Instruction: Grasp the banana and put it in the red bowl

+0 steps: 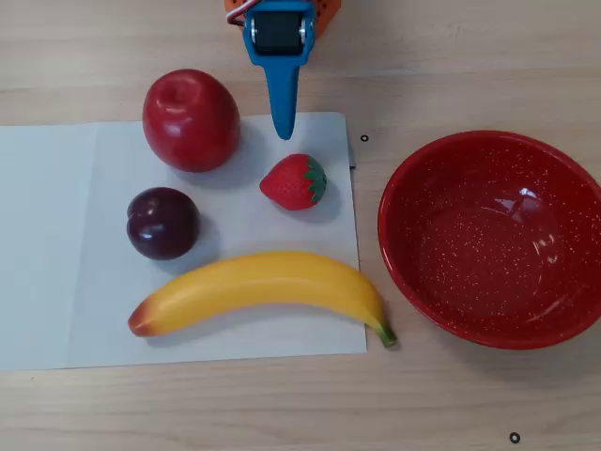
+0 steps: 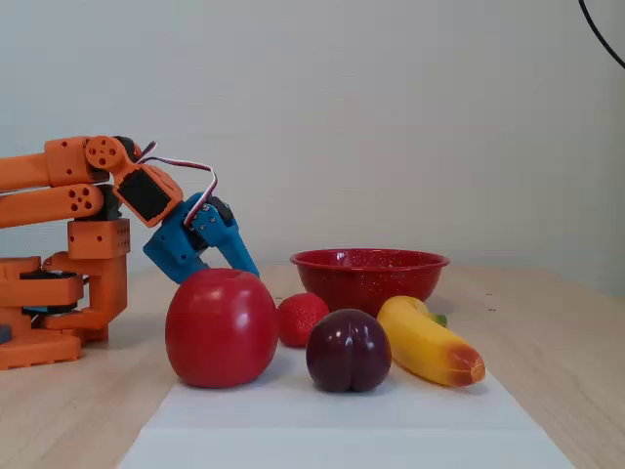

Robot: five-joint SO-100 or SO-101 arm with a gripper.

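Observation:
The yellow banana (image 1: 263, 287) lies on a white paper sheet (image 1: 56, 235) at its front edge, with its orange-red end to the left and its green stem tip toward the red bowl in the overhead view. It also shows in the fixed view (image 2: 425, 342). The red speckled bowl (image 1: 404, 178) stands empty on the wooden table to the right of the sheet, and shows in the fixed view (image 2: 366, 283) behind the fruit. My blue gripper (image 1: 283, 130) is at the sheet's far edge, above the strawberry and far from the banana. It looks open and empty. In the fixed view the gripper (image 2: 250, 268) points down behind the apple.
A red apple (image 1: 191, 119), a dark plum (image 1: 162, 223) and a strawberry (image 1: 294, 181) lie on the sheet between the gripper and the banana. In the fixed view the orange arm base (image 2: 59, 293) stands at the left.

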